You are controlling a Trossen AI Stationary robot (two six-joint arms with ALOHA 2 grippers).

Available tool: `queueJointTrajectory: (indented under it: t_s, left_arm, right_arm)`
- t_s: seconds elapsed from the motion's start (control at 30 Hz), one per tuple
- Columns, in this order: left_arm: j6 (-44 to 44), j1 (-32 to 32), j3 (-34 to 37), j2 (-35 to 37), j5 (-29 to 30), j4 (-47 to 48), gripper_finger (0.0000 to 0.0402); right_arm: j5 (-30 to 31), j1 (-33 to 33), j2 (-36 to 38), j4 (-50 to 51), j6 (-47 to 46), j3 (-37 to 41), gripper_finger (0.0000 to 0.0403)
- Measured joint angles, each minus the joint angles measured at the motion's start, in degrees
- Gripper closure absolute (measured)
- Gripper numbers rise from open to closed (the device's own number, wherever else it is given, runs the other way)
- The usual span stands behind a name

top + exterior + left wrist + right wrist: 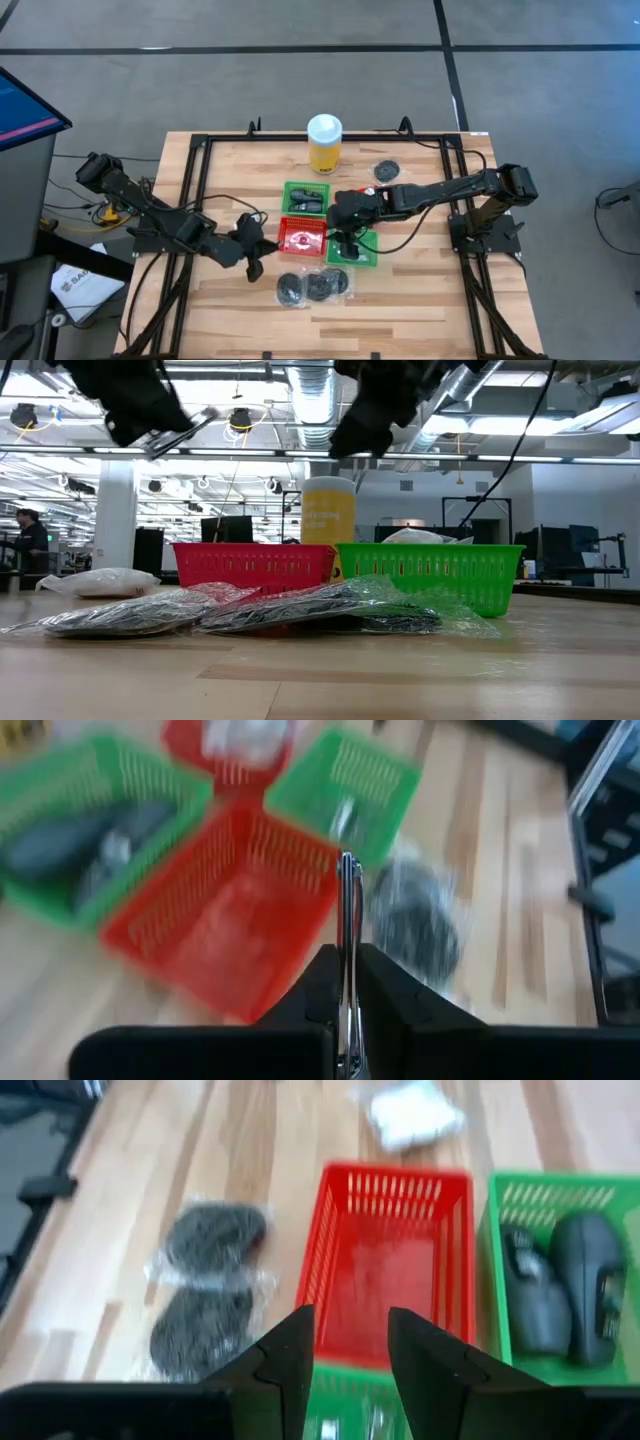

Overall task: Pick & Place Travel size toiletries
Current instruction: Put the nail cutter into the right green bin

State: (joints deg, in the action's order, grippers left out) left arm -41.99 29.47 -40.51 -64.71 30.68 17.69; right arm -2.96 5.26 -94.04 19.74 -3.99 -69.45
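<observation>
My left gripper (347, 958) hovers above the table just left of the red basket (302, 238), shut on a slim silvery piece (347, 905). My right gripper (347, 1342) hangs open and empty over the near green basket (352, 252), where another silvery piece (343, 818) lies. Three black discs in clear packets (308, 287) rest flat on the table in front of the baskets, and a fourth disc (388, 170) lies near the far edge. A white packet (410, 1112) lies on the table left of the red basket. Dark items fill the far green basket (305, 197). My left gripper pinches the slim silvery piece between its two fingers (372, 982). The piece runs along the fingers and sticks out past their tips (346, 870). It is lifted clear of the table, as the low view shows (185, 428).
A tall yellow bottle with a white cap (324, 141) stands behind the baskets. A second red basket (235, 745), holding something white, sits under my right arm. A black frame rail (200, 200) borders the wooden table. Bare wood lies along the near edge.
</observation>
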Motion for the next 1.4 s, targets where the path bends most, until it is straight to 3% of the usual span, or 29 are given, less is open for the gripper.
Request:
queueJointTrajectory:
  t_s: [0.23,0.63,1.4]
  left_arm:
    - [12.0,-0.6,0.0,0.1,7.7,-10.5,0.0394]
    - [29.8,-4.2,0.0,0.1,8.6,-24.1,0.0394]
    - [39.6,-4.7,0.0,-0.3,7.2,-33.8,0.0394]
  right_arm:
    - [0.0,0.2,0.0,-8.8,0.1,0.0,0.0282]
    - [-0.3,0.8,0.0,-24.1,0.1,0.0,0.0282]
    - [-0.2,0.7,0.0,-34.4,2.5,0.0,0.0282]
